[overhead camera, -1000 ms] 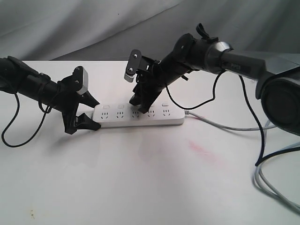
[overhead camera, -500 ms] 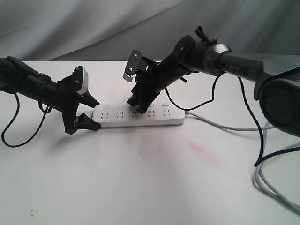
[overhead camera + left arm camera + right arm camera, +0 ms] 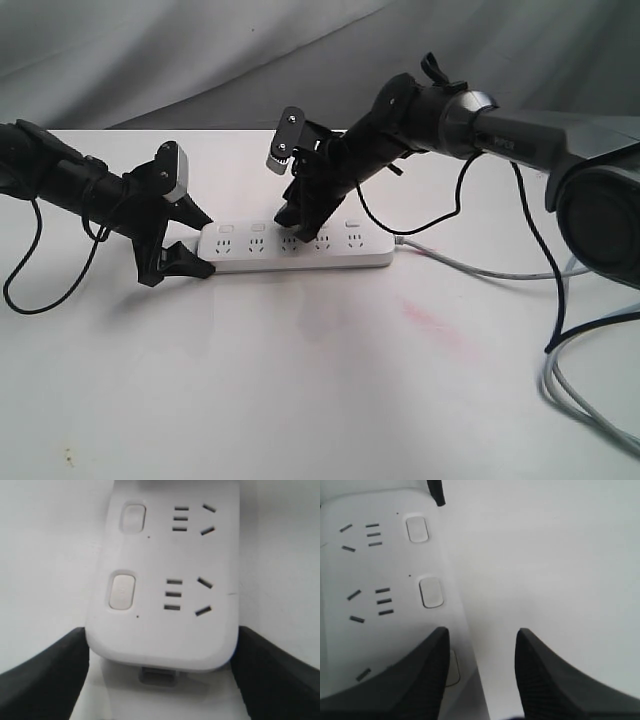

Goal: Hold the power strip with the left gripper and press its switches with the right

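The white power strip (image 3: 300,247) lies flat on the white table. My left gripper (image 3: 190,245) is shut on its left end; in the left wrist view both black fingers (image 3: 45,675) press the sides of the power strip (image 3: 165,625), with two switches (image 3: 122,590) showing. My right gripper (image 3: 295,215) hangs over the middle switches, open. In the right wrist view one of its fingers (image 3: 420,675) lies over the power strip (image 3: 375,570), half covering a switch (image 3: 453,669), and the other finger is over bare table. Two more switches (image 3: 431,592) show beyond.
The strip's thin grey cord (image 3: 470,268) runs off to the right, where thicker cables (image 3: 585,400) hang by the right arm's base (image 3: 600,220). A black cable (image 3: 25,290) loops at the left. A pink smear (image 3: 435,322) marks the table.
My right gripper has shifted only slightly over the middle switches. The left gripper and the strip have not moved.
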{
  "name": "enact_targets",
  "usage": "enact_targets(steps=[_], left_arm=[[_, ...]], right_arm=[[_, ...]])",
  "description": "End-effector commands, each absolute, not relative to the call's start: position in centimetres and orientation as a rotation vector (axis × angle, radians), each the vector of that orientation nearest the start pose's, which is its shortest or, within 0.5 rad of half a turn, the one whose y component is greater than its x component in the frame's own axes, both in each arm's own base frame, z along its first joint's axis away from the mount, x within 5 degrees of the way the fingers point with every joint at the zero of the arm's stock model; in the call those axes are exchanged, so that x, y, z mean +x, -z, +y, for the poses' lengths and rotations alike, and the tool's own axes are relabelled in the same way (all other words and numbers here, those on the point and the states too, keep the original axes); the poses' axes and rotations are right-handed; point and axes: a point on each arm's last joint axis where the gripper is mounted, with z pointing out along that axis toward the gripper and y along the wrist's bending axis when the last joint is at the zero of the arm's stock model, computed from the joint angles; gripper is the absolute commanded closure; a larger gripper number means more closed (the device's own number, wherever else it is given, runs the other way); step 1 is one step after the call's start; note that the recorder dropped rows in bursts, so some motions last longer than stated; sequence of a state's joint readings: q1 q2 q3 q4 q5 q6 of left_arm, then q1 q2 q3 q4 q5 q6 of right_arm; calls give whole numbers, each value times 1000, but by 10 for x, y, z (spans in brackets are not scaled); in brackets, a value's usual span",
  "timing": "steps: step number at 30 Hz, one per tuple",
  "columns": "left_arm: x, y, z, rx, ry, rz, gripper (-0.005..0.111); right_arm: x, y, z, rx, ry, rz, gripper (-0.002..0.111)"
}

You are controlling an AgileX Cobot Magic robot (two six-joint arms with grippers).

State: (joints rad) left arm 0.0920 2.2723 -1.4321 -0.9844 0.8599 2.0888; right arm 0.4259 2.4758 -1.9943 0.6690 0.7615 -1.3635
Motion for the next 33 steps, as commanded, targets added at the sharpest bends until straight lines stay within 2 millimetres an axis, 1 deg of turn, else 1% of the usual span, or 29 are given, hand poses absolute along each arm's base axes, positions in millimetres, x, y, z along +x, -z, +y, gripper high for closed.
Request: enact_targets(steps=[1, 13, 19, 24, 33], left_arm=[[431, -91, -18, 1506, 470, 1962, 40], [431, -91, -18, 1506, 470, 1962, 40], [431, -91, -18, 1506, 470, 1962, 40], [431, -91, -18, 1506, 470, 1962, 40], [431, -91, -18, 1506, 470, 1962, 40]], right_arm=[[465, -113, 244, -1659, -392, 1947, 68], [466, -113, 244, -1656, -389, 1946, 68], [465, -101, 244, -1671, -407, 1967, 68], [464, -98, 243, -1680, -409, 1972, 68], [461, -84, 242, -1699, -426, 2005, 68]])
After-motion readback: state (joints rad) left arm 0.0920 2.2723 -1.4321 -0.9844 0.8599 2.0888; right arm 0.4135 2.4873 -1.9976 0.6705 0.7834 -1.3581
